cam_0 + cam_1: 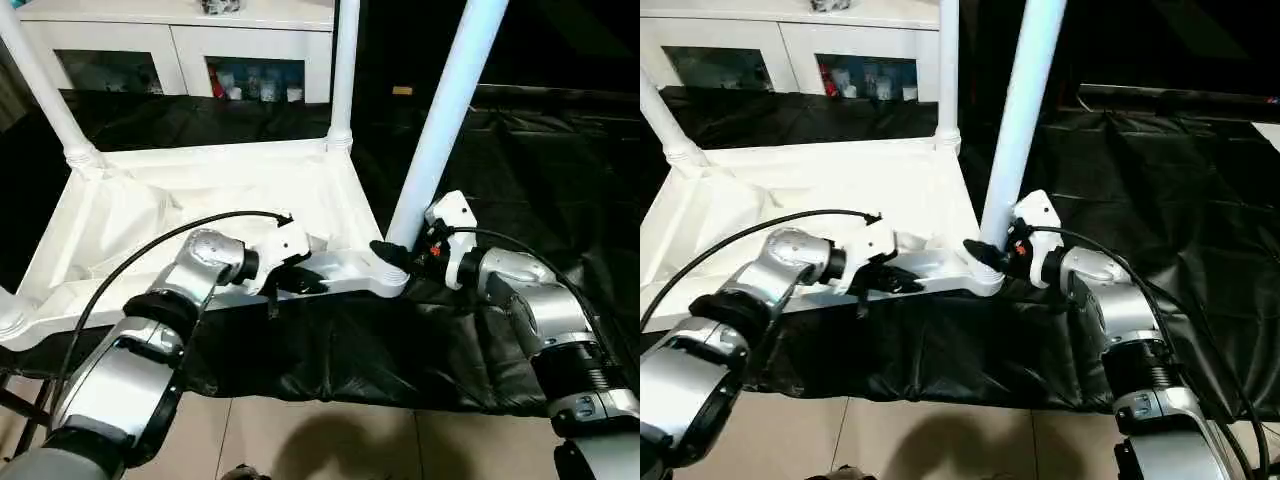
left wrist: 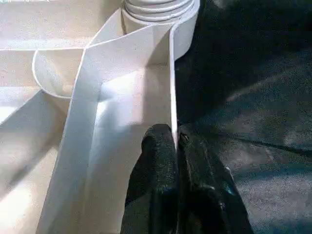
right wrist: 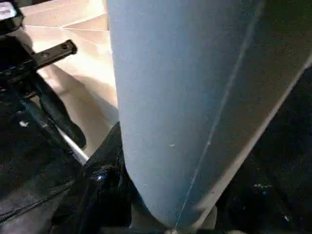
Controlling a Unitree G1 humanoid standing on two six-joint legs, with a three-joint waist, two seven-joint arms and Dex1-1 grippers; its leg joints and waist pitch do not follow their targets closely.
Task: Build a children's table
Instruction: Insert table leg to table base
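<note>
The children's table top [image 1: 200,205] lies upside down on a black cloth, ribbed underside up. Two white legs [image 1: 40,85] [image 1: 345,70] stand in its far corner sockets. A third leg [image 1: 445,120] rises, leaning a little, from the near right corner socket [image 1: 385,278]. My right gripper [image 1: 392,255] is shut on this leg just above the socket, and the tube [image 3: 185,97] sits close against one black finger [image 3: 105,180]. My left gripper [image 2: 175,134] is shut on the thin near rim [image 2: 171,83] of the top, left of that corner.
A white cabinet [image 1: 180,50] with glass doors stands behind the table top. Black cloth [image 1: 520,170] covers the work surface to the right and hangs over the near edge. Tiled floor [image 1: 330,440] shows below. A black cable [image 1: 150,240] arcs over my left forearm.
</note>
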